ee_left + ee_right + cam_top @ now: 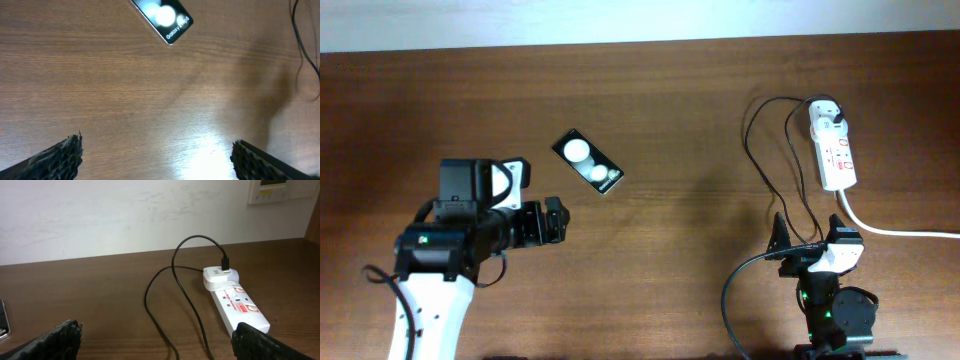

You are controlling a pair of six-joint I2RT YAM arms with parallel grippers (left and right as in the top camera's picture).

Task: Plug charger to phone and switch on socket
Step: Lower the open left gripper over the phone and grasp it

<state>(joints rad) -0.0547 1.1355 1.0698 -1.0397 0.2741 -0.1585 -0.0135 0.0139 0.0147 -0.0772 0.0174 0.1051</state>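
Between phone [588,163] and socket [835,150], tons of table [700,200]; charger [225,262] loops beside the socket; left gripper [555,222] and right gripper [810,242] both gape wide, empty.

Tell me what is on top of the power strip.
A white adapter sits at the far end of the power strip, the black charger cable plugged into it. The outlet beneath is covered.

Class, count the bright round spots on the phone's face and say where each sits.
2. One spot sits toward the phone's far end, the other toward its near end. None seems hidden.
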